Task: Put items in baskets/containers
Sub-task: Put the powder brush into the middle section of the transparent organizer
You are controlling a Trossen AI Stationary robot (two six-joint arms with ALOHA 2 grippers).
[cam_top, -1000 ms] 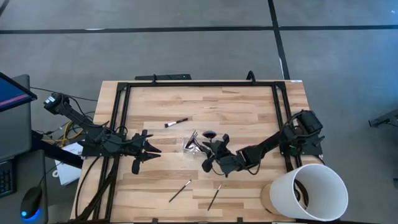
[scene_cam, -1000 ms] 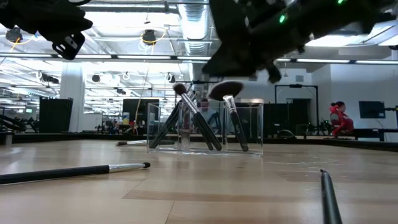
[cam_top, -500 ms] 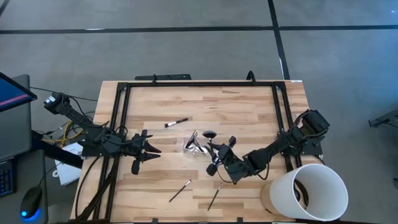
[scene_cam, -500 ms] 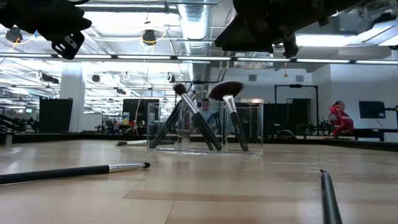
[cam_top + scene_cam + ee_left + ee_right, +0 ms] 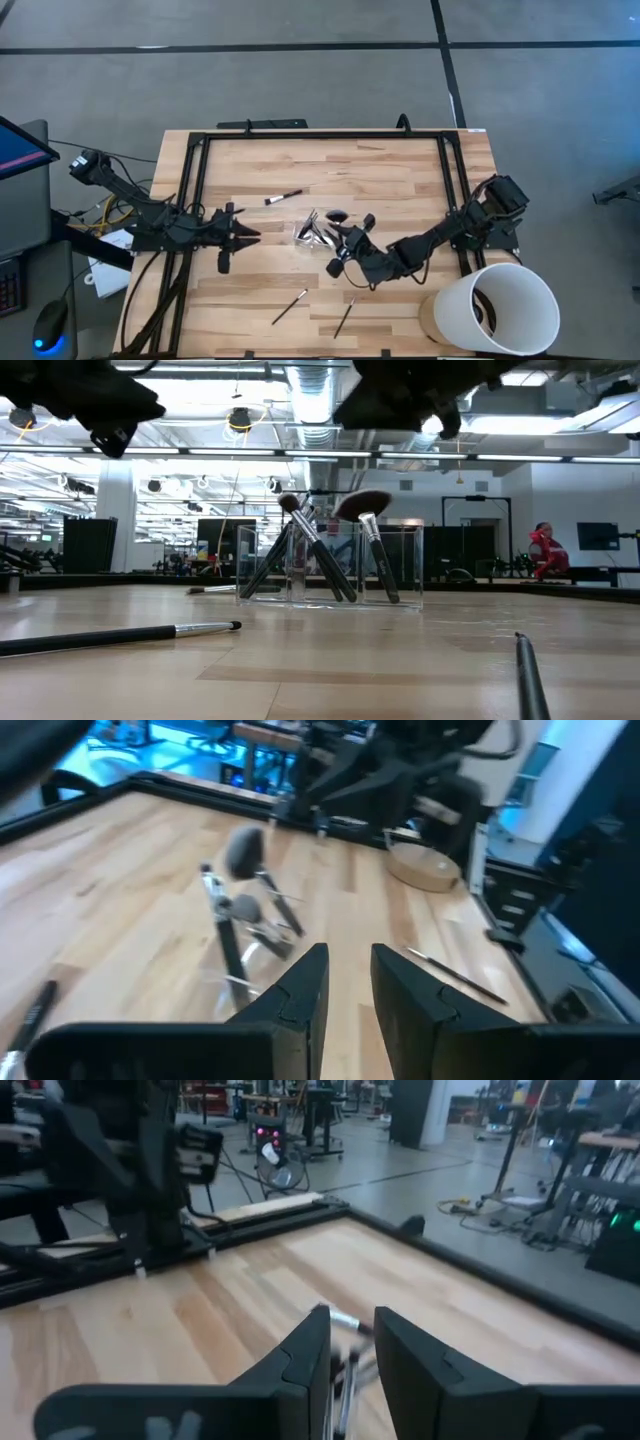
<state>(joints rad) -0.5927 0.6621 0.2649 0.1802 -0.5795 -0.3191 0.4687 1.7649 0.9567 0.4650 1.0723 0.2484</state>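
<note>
Clear tray [image 5: 306, 234] mid-table holds leaning brushes [image 5: 320, 565]; three lie loose. Left gripper [image 5: 246, 236] and right gripper [image 5: 342, 250] are seen narrowly parted, empty. The tray could be knocked by the right, hovering beside it.

Wooden table [image 5: 400, 180], white bucket [image 5: 505, 305] at its corner, a person [image 5: 545, 550] in red far behind

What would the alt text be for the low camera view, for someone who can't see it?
A clear tray stands mid-table on the wooden table, holding several makeup brushes that lean with heads up. Two more brushes lie flat nearer the camera: one at left, one at right. Dark arms hang overhead.
</note>
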